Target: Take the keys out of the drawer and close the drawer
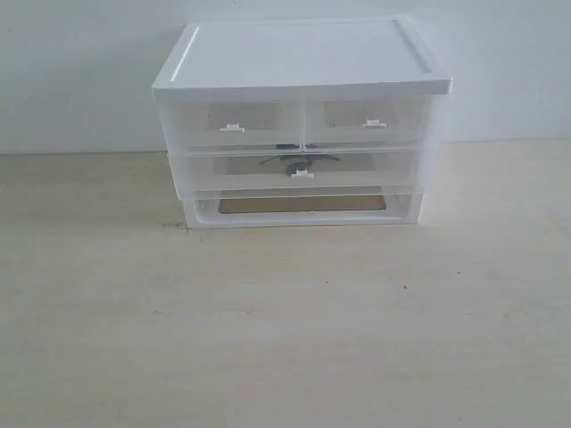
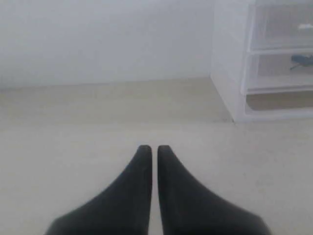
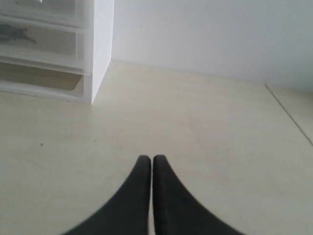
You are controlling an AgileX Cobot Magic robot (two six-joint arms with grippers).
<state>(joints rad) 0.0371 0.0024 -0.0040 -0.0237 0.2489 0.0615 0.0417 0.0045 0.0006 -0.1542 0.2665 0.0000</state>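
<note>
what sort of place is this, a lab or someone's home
Likely a lab test bench: a pale wooden tabletop, a blank white wall, and a white plastic drawer cabinet standing on it.

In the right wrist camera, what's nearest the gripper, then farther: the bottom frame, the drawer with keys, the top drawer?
The right gripper sits low in the view, so likely:
1. bottom frame, lowest, at table level.
2. drawer, middle level, holding the keys.
3. top drawer, highest up.

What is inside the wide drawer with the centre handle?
The keys show through the drawer front as a dark blurred shape behind the handle; frosted plastic hides their details.
</note>
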